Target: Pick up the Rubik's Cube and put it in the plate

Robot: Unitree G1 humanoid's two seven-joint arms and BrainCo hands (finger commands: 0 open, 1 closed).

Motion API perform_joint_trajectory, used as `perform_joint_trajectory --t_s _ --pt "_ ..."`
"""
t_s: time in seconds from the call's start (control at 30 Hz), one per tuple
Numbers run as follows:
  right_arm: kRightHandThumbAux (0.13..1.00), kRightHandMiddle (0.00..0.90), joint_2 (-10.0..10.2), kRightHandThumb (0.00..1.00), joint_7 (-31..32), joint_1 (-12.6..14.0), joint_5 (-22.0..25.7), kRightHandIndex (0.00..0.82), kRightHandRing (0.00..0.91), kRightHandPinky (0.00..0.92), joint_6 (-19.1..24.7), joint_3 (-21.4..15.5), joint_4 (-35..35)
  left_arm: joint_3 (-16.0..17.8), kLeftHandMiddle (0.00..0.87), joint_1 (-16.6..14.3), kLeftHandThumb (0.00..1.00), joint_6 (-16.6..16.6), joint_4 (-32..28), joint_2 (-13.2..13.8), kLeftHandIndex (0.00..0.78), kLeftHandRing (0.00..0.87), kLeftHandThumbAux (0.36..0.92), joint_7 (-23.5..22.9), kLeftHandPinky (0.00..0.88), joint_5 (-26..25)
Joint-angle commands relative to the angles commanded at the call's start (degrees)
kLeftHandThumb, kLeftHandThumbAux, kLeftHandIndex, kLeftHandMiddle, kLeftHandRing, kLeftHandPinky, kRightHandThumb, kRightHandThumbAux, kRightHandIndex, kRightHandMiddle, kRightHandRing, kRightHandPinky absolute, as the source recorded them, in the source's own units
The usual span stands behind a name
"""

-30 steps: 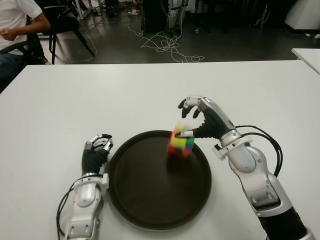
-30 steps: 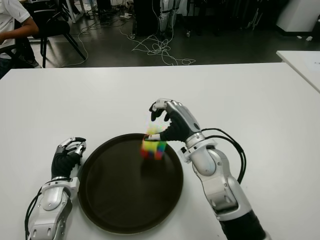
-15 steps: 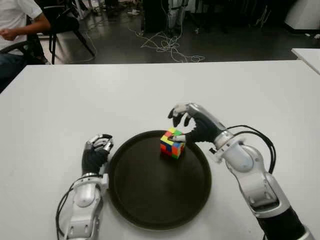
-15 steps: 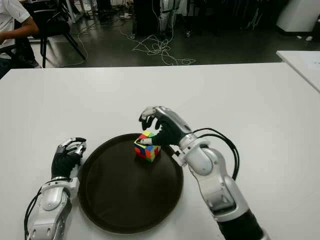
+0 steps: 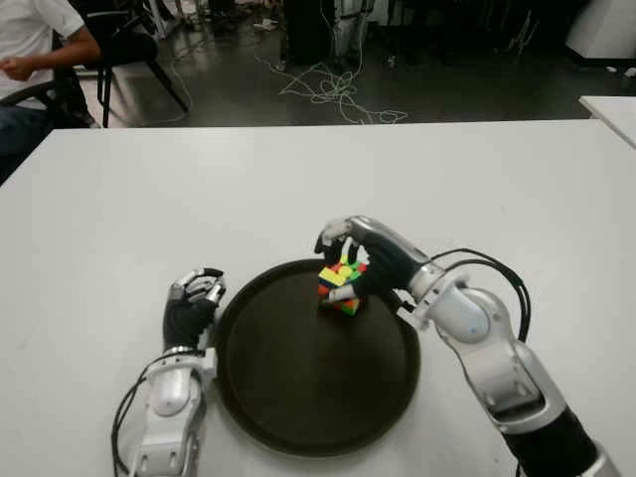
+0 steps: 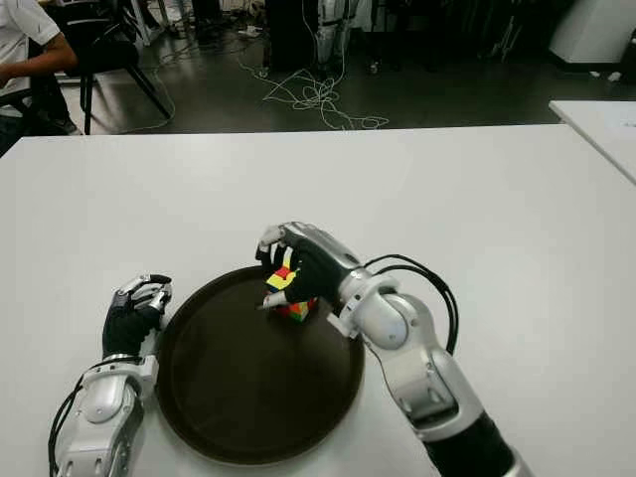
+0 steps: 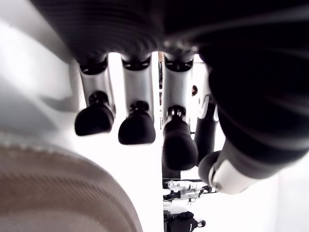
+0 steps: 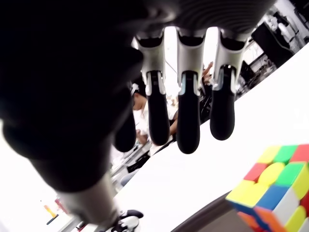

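Note:
The Rubik's Cube (image 5: 340, 286) sits tilted in the far part of the round dark plate (image 5: 298, 378), close to its rim. My right hand (image 5: 338, 263) arches over the cube from the right, its fingers above the cube and its thumb low at the cube's near side. In the right wrist view the fingers (image 8: 187, 130) hang straight and spread, and the cube (image 8: 273, 188) lies apart from them. My left hand (image 5: 194, 298) shows beside the plate's left rim with its fingers curled and nothing in them.
The white table (image 5: 149, 189) stretches wide around the plate. A person (image 5: 30, 40) sits on a chair beyond the far left corner. Cables (image 5: 333, 89) lie on the floor behind, and another white table (image 5: 611, 109) stands at the far right.
The cube dropped from under my right hand onto the plate and came to rest there. My right hand then moved left and down over it. The left hand stayed still.

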Motion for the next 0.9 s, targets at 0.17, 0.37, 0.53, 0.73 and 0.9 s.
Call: perform_joint_trajectory --t_s 0.17,0.37,0.53,0.73,0.9 --pt "0.892 0.753 0.1 0.098 -0.1 -0.2 -0.3 0.614 0.766 0.745 0.1 0.6 0.2 0.5 0.799 0.0 0.707 -1.3 0.5 -0.9 0.443 0.822 0.705 0.9 0.819 -0.3" --pt "0.885 0.759 0.5 0.127 -1.3 -0.6 -1.2 0.632 0.771 0.751 0.0 0.8 1.2 0.9 0.797 -0.3 0.707 -1.9 1.2 -1.2 0.443 0.823 0.706 1.2 0.82 -0.4" --pt "0.88 0.776 0.8 0.114 -2.3 -0.9 -2.3 0.65 0.786 0.772 0.1 0.7 2.2 1.0 0.792 -0.4 0.707 -2.7 1.8 -1.0 0.443 0.819 0.706 0.8 0.811 -0.6" --pt "0.886 0.797 0.2 0.063 -3.7 -1.2 -4.6 0.676 0.804 0.79 0.4 0.2 2.4 1.2 0.787 -0.4 0.707 -2.8 1.8 -1.2 0.442 0.814 0.707 0.5 0.806 -1.3" --pt "0.885 0.813 -0.9 0.049 -4.8 -0.6 -5.1 0.697 0.818 0.811 -0.4 -1.9 0.5 1.1 0.788 -0.3 0.707 -2.5 1.5 -1.2 0.442 0.816 0.707 0.3 0.807 -1.5"
